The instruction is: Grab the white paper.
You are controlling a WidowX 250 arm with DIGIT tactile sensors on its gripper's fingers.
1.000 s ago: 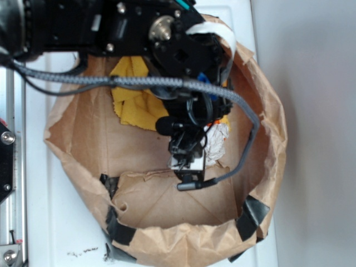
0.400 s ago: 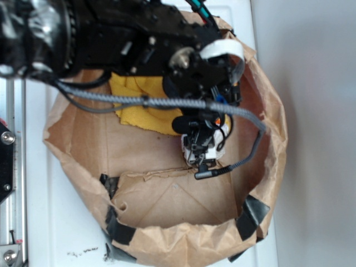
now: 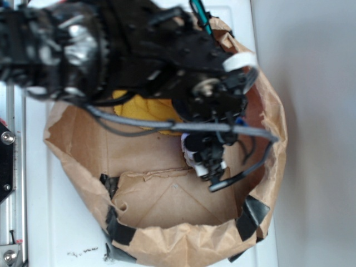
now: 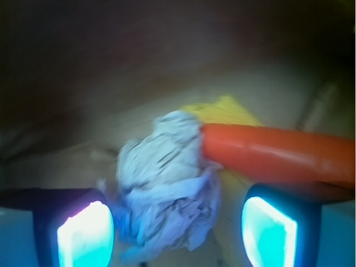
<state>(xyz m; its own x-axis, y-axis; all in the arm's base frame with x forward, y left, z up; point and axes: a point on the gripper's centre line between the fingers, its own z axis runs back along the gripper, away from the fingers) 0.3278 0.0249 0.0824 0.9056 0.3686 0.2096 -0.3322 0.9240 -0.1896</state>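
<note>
Since a second ago the arm has swung right and deeper over the brown paper bag [image 3: 83,150], now covering most of the yellow cloth [image 3: 146,109]. From outside, the hand [image 3: 208,161] is a dark blur with only a scrap of the white paper [image 3: 191,149] peeking beside it. The wrist camera shows more: the hand [image 4: 177,228] is spread wide, its pads [image 4: 84,233] flanking the white paper [image 4: 164,192] without clearly touching, and an orange toy carrot [image 4: 278,154] butts against the ball. The bag sits on a white surface [image 3: 61,222] beside a grey wall [image 3: 317,133].
</note>
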